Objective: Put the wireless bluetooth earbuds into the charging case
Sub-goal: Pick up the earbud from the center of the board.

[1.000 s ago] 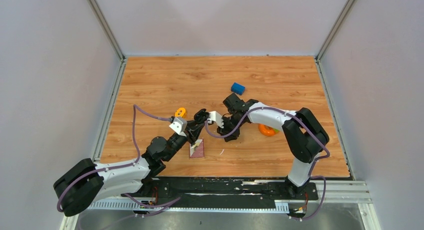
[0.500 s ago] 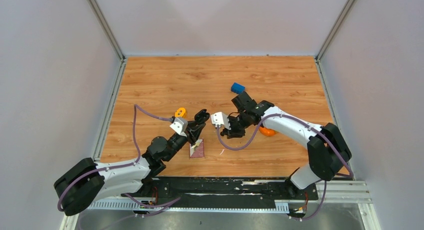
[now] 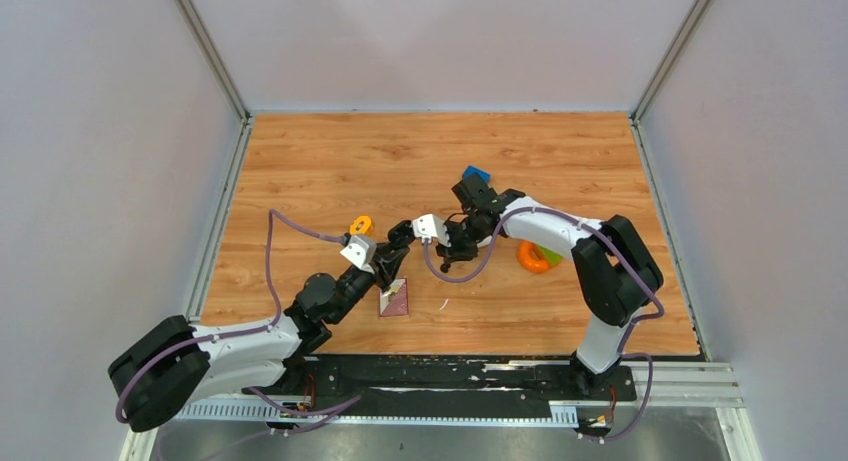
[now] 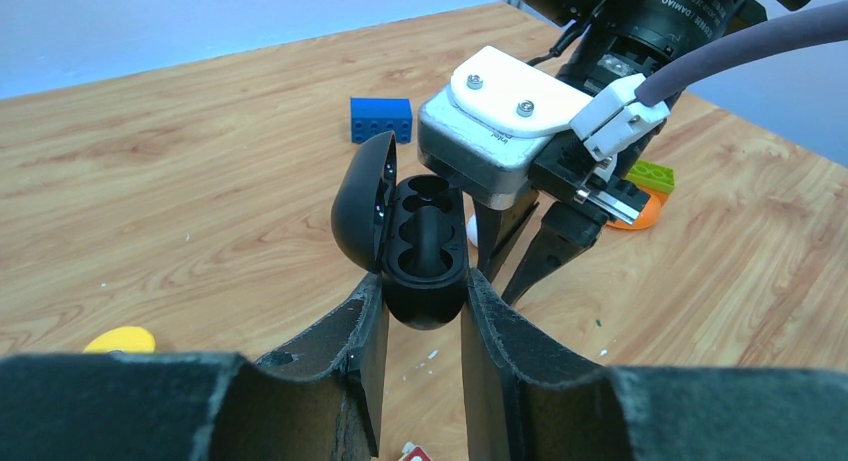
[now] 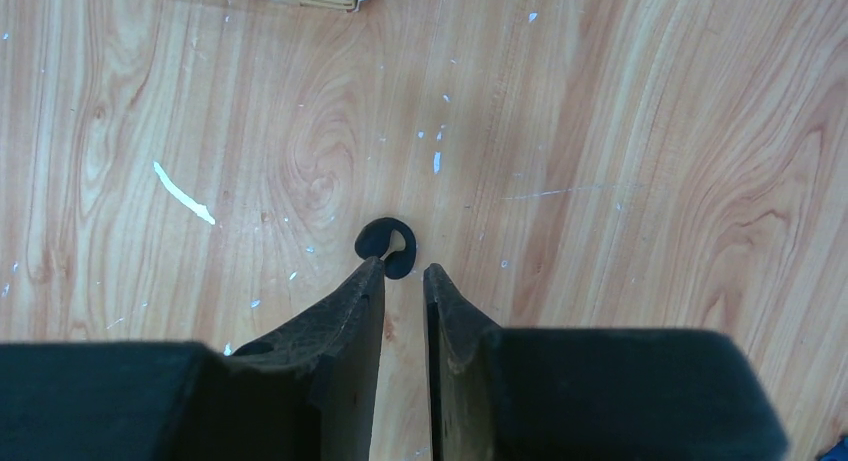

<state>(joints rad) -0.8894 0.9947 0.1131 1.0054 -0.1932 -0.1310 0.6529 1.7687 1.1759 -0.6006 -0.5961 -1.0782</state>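
The wooden counter (image 3: 300, 161) carries everything. Above its middle, the left fingers (image 4: 355, 331) pinch the black charging case (image 4: 425, 246) by its base; its lid stands open and both wells are empty. The right fingers (image 5: 350, 301) hang just beside it, nearly pressed together. A black earbud (image 5: 375, 243) lies on the counter below their tips, not pinched. A blue block (image 4: 380, 118) lies behind the case.
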